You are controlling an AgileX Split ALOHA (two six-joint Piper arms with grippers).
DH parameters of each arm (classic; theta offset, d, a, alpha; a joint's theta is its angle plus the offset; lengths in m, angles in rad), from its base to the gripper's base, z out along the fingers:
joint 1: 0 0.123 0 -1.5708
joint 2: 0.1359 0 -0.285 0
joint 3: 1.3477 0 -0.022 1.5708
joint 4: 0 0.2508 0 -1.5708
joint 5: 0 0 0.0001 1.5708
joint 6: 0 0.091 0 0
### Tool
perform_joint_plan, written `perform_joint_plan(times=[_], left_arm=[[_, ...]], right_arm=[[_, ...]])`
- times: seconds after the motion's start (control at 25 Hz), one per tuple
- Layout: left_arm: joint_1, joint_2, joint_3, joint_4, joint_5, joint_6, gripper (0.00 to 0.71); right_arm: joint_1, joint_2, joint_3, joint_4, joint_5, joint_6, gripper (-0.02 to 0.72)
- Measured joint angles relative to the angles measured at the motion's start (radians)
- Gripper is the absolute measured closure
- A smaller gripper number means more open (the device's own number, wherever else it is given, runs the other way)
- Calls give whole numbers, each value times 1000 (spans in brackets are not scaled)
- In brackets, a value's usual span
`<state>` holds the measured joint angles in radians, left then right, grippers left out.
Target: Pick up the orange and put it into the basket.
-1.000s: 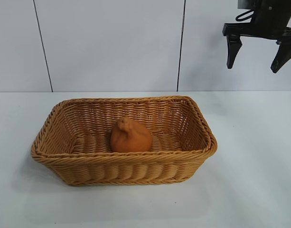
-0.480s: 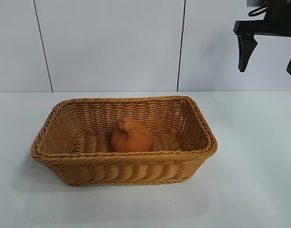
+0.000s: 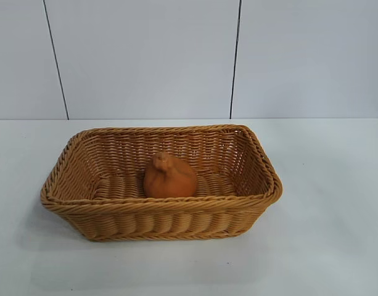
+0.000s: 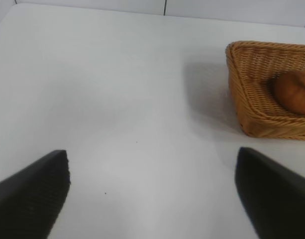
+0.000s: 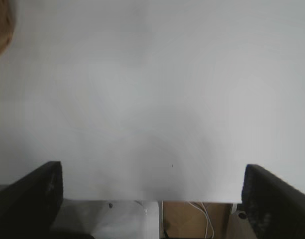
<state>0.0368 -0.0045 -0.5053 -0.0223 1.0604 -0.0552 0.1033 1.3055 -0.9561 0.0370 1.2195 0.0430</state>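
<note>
The orange (image 3: pixel 169 176), dull orange-brown with a knobby top, rests inside the honey-tan wicker basket (image 3: pixel 161 219) at the middle of the white table. Both also show in the left wrist view: the orange (image 4: pixel 294 92) inside the basket (image 4: pixel 252 112). Neither gripper shows in the exterior view. My left gripper (image 4: pixel 152 191) is open and empty above bare table, well away from the basket. My right gripper (image 5: pixel 152 196) is open and empty above the table's edge; a sliver of the basket (image 5: pixel 0 25) shows at that view's corner.
A white panelled wall (image 3: pixel 145 58) stands behind the table. In the right wrist view the table's edge (image 5: pixel 142 200) shows, with cables (image 5: pixel 204 221) and a cardboard-coloured surface below it.
My right gripper, open high at the exterior view's upper right, has moved right and out of that view. The orange and basket have not moved.
</note>
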Motion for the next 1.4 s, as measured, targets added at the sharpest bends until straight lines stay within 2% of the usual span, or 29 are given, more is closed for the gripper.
perform_joint_plan(times=[0.08,0.44,0.72,1.4], left_arm=[[0,0,0,0,0,0,66],[0,0,0,0,0,0,66],[0,0,0,0,-1,0,66],[0,0,0,0,-1,1,66]], right_arm=[[0,-112,94,2,-4,-2,30],[0,-703,365,3,-160,-26,30],[0,-1035,465,3,-192,-30,30],[0,-1098,466,6,-195,-30,29]])
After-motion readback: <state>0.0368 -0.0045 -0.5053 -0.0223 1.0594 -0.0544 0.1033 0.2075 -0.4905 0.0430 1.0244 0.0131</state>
